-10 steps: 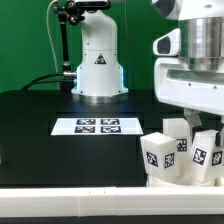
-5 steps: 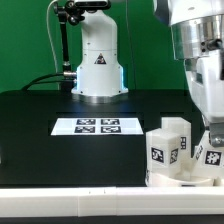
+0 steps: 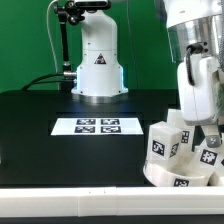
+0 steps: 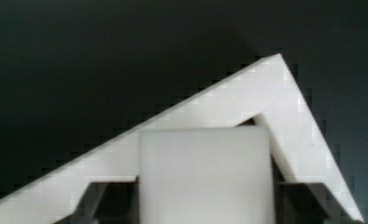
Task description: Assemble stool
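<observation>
The stool (image 3: pixel 183 155) sits at the near edge of the black counter (image 3: pixel 40 110), toward the exterior view's right, partly cut off by the frame. Its round white seat (image 3: pixel 170 178) lies low, with tagged blocky legs standing up from it; one leg (image 3: pixel 165 143) leans toward the exterior view's right and another leg (image 3: pixel 210 152) shows beside it. The arm comes down from above right, and the claw (image 3: pixel 203 128) is down among the legs. In the wrist view a white block (image 4: pixel 206 175) lies between the dark fingers (image 4: pixel 106 203), touching both, so the claw is closed on a leg. The marker board (image 3: pixel 97 126) lies flat, well apart, toward the exterior view's left.
</observation>
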Available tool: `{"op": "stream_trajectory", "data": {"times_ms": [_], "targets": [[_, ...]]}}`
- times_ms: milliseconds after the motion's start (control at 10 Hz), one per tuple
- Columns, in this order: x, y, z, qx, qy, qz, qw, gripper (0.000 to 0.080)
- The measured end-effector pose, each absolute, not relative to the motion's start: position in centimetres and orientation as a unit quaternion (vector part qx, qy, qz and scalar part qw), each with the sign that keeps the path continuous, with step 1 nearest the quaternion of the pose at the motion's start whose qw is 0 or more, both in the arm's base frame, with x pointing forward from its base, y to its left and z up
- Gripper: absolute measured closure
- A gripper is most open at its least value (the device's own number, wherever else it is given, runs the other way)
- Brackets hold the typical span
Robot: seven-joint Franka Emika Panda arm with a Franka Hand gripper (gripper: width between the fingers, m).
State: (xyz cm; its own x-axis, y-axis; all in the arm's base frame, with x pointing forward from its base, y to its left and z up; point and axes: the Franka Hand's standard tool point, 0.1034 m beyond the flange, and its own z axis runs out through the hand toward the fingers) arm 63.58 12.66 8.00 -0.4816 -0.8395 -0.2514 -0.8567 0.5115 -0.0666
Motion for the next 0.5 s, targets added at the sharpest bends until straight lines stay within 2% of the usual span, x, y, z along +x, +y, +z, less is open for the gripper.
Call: {"op": "stream_trajectory", "data": {"times_ms": [100, 200, 300, 400, 500], "targets": [[63.6, 12.7, 8.0, -0.495, 0.859, 0.034, 0.127, 0.0459], [63.5, 12.8, 8.0, -0.503, 0.854, 0.033, 0.127, 0.0377], [63.6, 12.8, 8.1, -0.505, 0.853, 0.033, 0.128, 0.0377], [63.8, 12.9, 8.9, -0.512, 0.848, 0.032, 0.134, 0.0201], [63.8, 12.9, 10.0, -0.515, 0.845, 0.032, 0.142, 0.0161]]}}
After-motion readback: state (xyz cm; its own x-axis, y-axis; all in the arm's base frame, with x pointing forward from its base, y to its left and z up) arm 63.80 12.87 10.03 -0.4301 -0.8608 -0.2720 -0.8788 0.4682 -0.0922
